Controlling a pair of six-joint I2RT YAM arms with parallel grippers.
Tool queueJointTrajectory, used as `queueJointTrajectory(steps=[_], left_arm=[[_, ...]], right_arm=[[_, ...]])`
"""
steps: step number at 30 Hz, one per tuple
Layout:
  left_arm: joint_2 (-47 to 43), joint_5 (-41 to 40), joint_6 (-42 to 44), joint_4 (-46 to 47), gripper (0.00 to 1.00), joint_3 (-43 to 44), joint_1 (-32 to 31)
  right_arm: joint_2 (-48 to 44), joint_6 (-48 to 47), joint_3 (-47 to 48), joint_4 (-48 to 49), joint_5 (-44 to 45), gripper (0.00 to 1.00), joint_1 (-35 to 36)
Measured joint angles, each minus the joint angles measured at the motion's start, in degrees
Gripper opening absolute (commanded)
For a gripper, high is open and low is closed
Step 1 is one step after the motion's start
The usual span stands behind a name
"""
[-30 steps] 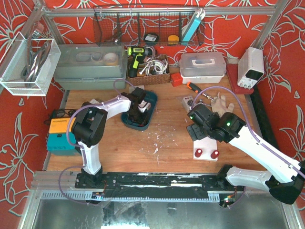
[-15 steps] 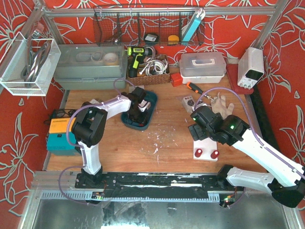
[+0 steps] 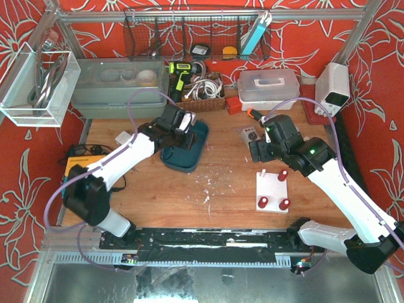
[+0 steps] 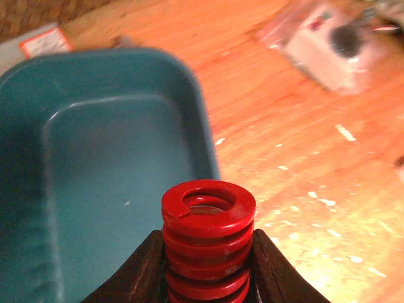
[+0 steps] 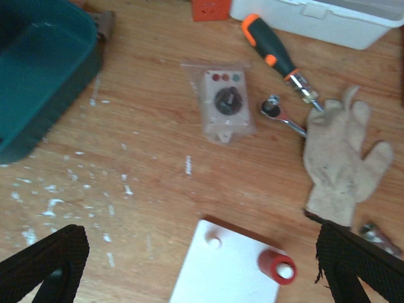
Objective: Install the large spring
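My left gripper (image 4: 208, 262) is shut on the large red coil spring (image 4: 208, 237), held upright above the right rim of the teal tray (image 4: 95, 158). In the top view this gripper (image 3: 182, 123) hovers over the tray's (image 3: 192, 151) far edge. The white peg plate (image 3: 273, 189) lies right of centre with three small red springs on its pegs and one bare peg (image 3: 262, 172) at its far left corner. My right gripper (image 3: 261, 153) is open and empty just beyond the plate. In the right wrist view (image 5: 202, 278) the plate (image 5: 227, 278), bare peg (image 5: 214, 242) and one red spring (image 5: 278, 268) show between the fingers.
A screwdriver (image 5: 271, 50), ratchet (image 5: 284, 117), bagged switch box (image 5: 224, 101) and work glove (image 5: 341, 158) lie beyond the plate. A white case (image 3: 268, 88) and power supply (image 3: 332, 88) stand at the back right. An orange and teal device (image 3: 79, 180) sits at the left.
My left gripper has risen out of the teal tray with the large spring. My right gripper has pulled back from over the plate, uncovering its far pegs.
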Motion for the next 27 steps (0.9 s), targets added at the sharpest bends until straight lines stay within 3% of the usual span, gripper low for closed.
queueJointTrajectory(steps=[4, 13, 20, 27], left_arm=[[-6.3, 1.3, 1.3, 6.9, 0.06, -5.1, -3.3], [-13.2, 4.0, 11.0, 22.4, 0.06, -16.7, -13.3], [-22.9, 6.4, 16.3, 32.0, 0.05, -27.0, -17.8], [-24.7, 7.8, 18.2, 34.2, 0.05, -28.3, -18.5]], right_arm=[[0.6, 1.9, 1.8, 0.4, -6.7, 0.92, -2.9], [4.2, 6.3, 3.8, -1.4, -28.6, 0.63, -7.4], [2.6, 12.5, 1.8, 3.8, -45.2, 0.63, -7.4], [2.3, 16.4, -0.7, 6.7, -51.0, 0.66, -7.0]])
